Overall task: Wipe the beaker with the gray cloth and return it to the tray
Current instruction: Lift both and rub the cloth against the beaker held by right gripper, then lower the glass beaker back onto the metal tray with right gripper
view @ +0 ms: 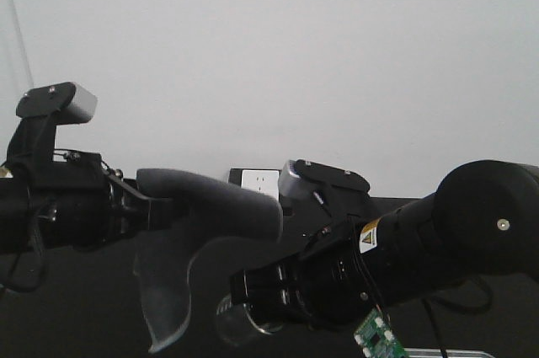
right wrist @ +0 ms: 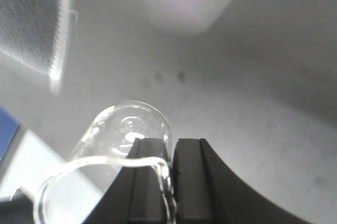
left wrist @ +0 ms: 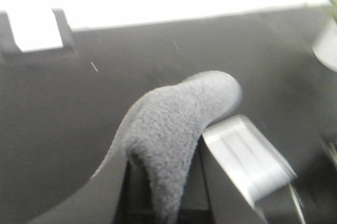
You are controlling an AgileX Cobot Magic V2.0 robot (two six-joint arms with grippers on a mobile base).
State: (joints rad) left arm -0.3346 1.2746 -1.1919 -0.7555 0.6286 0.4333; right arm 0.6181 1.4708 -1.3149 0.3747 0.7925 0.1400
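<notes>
Jaws on the left gripper [view: 166, 209] are clamped on the gray cloth [view: 215, 206] in the front-facing view, where the cloth sticks out from them as a thick dark roll pointing toward the right arm, with a paler, blurred flap hanging below it. Lower and just to the right, the right gripper [view: 244, 299] holds the beaker [view: 242, 324], which shows only as a faint glassy shape under the tip of the arm, apart from the cloth and raised above the black table [view: 84, 307]. A white wall socket [view: 257, 181] sits against the pale wall between the two arms. From the left wrist, the gray cloth [left wrist: 179, 129] fills the middle of the picture, its fuzzy nap rising in a rounded hump out of the closed jaws; a silvery, blurred bar [left wrist: 247, 161] lies just beside it on the right, and I cannot tell what that bar is. The table [left wrist: 79, 118] is dark behind it, with the socket [left wrist: 37, 26] at the far upper left. From the right wrist, the two black fingers [right wrist: 192, 176] stand close together, pinching the wall of the beaker [right wrist: 126, 132] at its rim, one finger inside the glass and the other outside. The beaker is clear and lies tilted, its round base pointing away from the camera and its mouth toward the lower left corner, held over a gray, out-of-focus surface.
</notes>
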